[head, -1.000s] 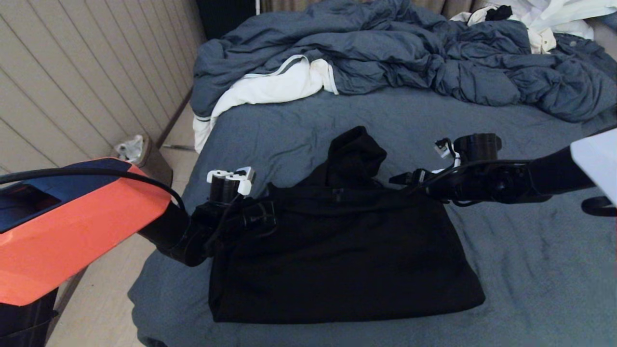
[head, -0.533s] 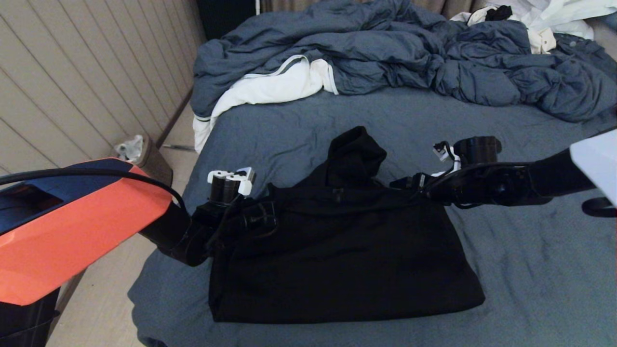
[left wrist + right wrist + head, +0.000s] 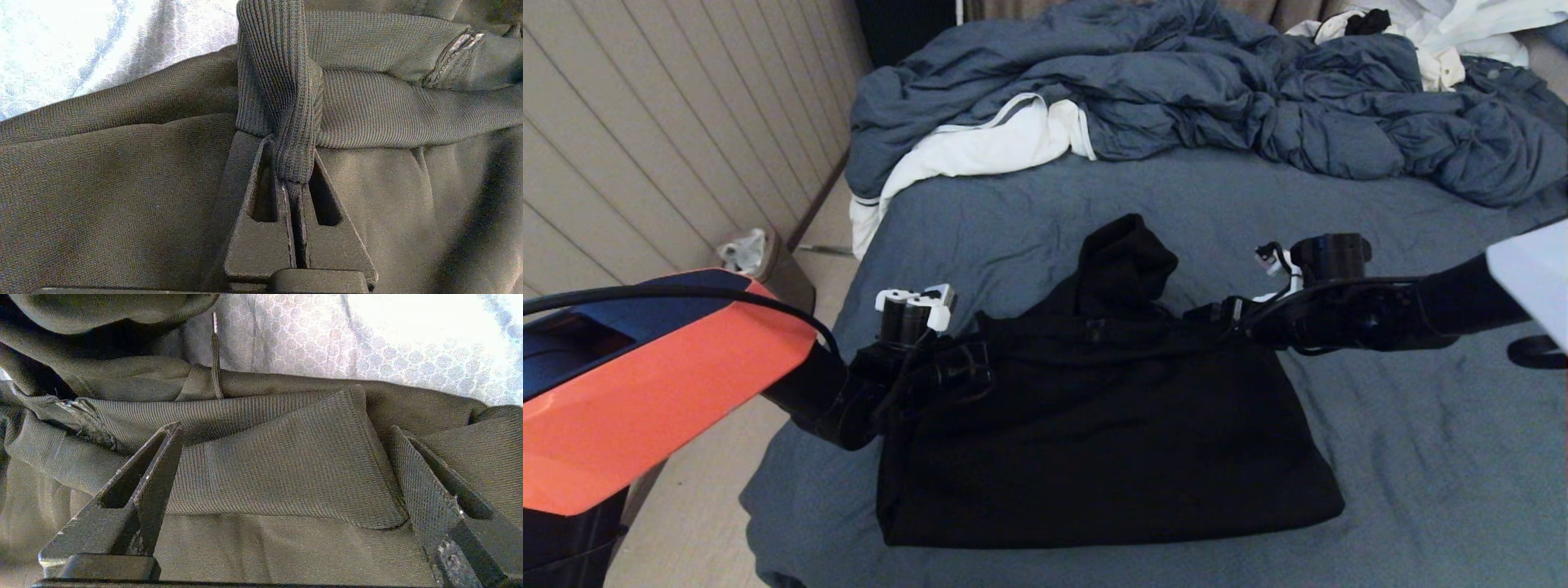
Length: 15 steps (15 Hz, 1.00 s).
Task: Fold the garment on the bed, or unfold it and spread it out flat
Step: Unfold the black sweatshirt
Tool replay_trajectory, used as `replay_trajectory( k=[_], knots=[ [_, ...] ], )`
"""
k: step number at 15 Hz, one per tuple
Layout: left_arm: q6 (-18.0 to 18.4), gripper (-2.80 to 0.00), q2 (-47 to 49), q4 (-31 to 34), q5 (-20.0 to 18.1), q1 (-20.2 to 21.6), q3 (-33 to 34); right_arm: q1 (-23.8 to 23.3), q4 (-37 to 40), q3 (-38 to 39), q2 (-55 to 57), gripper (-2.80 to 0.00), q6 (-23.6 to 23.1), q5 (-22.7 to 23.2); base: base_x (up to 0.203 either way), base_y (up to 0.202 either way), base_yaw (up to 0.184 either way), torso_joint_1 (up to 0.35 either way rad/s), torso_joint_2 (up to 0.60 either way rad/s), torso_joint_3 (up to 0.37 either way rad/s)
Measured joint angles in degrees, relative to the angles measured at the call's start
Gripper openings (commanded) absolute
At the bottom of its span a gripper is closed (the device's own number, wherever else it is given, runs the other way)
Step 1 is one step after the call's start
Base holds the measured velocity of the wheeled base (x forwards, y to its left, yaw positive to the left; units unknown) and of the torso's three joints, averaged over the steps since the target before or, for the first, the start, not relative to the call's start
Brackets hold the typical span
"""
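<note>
The black garment (image 3: 1094, 441) lies on the bed (image 3: 1421, 457) doubled over, its ribbed hem brought up to the shoulders and its hood (image 3: 1123, 261) sticking out beyond. At the fold's left end my left gripper (image 3: 980, 367) is shut on a pinch of the ribbed hem (image 3: 367, 110), which bunches up between the closed fingers (image 3: 261, 228). My right gripper (image 3: 1205, 310) hovers at the right end of the hem. It stands open (image 3: 284, 428), its fingers straddling a flap of ribbed band (image 3: 286, 469) without gripping it. A zipper end (image 3: 77, 406) shows nearby.
A rumpled blue-grey duvet (image 3: 1176, 90) with white lining fills the far side of the bed, with white clothing (image 3: 1462, 33) at the far right corner. A small bin (image 3: 760, 261) stands on the floor by the panelled wall on the left. Bare sheet lies right of the garment.
My right gripper has sunk slightly toward the hem. The left gripper keeps its hold and has not moved.
</note>
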Motion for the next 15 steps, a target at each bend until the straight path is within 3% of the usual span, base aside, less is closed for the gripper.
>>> replay_trajectory(
  k=[2, 6, 15],
  knots=[
    [0.0, -2.8, 0.16, 0.0, 0.0, 0.0, -0.02, -0.43, 0.22, -0.01, -0.3, 0.0, -0.88, 0.0, 0.0, 0.0, 0.0, 0.0, 0.0, 0.0],
    [0.0, -2.8, 0.45, 0.0, 0.0, 0.0, -0.11, -1.17, 4.63, 0.15, -0.61, 0.0, -8.34, 0.06, 0.0, 0.0, 0.0, 0.0, 0.0, 0.0],
    [0.02, -2.8, 0.9, 0.09, -0.02, 0.0, -0.2, -1.11, 4.63, 0.21, -0.41, 0.0, -8.63, 0.05, 0.0, 0.0, 0.0, 0.0, 0.0, 0.0]
  ],
)
